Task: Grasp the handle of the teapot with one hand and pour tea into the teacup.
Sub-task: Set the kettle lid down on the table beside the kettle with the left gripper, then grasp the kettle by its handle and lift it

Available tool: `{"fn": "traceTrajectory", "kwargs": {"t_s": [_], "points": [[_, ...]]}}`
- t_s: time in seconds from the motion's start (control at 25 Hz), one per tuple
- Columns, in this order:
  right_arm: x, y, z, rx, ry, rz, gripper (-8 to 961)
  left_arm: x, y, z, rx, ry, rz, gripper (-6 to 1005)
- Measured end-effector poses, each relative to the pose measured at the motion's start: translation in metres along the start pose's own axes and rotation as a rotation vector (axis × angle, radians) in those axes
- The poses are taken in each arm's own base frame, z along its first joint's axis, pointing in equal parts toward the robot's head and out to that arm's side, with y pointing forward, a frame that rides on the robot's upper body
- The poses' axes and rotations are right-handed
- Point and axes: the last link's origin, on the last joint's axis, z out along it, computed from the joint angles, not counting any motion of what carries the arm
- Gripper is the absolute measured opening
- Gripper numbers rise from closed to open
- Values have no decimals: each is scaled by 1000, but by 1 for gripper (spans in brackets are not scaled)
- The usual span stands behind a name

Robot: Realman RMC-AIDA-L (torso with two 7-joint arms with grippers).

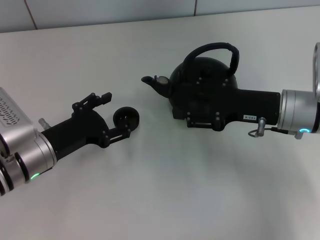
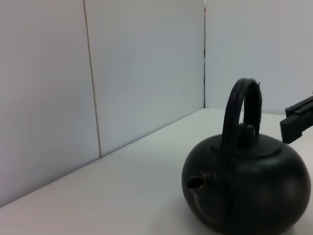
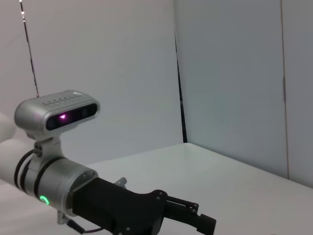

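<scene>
Two arms reach over the white table (image 1: 165, 190). At upper centre, the round matte-black teapot (image 1: 202, 80) with arched black handle (image 1: 210, 49) sits under the right gripper (image 1: 200, 112); one of its fingers shows below the teapot. At lower left, the left gripper (image 1: 112, 114) has spread fingers around the tiny black teacup (image 1: 125, 118).

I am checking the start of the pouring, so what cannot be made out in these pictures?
- Whether the right gripper touches the teapot's body: head view, black against the black teapot.
- Teapot base: hidden by that gripper in the head view, cut off by the bottom edge in the left wrist view.
- Inside of the teacup by the left gripper: head view, too dark.
</scene>
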Motion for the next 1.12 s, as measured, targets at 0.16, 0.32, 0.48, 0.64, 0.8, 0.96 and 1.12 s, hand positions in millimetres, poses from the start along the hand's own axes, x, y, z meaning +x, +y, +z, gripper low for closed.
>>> {"fn": "traceTrajectory", "kwargs": {"t_s": [0.16,0.32,0.48,0.64,0.8,0.96,1.12], "points": [[-4,0,0,1,-31,4,709,6,3,-3,-19,38,0,864],[-7,2,-3,-5,-63,14,710,19,9,-14,-84,138,-25,864],[-5,4,-6,-7,-63,22,709,24,9,-32,-142,188,-50,864],[-4,6,-8,-5,-65,28,708,26,2,-52,-196,193,-65,864],[-3,6,-10,15,-88,47,708,28,-5,-76,-270,173,-35,864],[-4,7,-11,23,-114,59,709,29,-11,-80,-280,153,-34,863],[-6,7,-17,22,-115,63,709,26,-19,-82,-309,58,-37,863]]}}
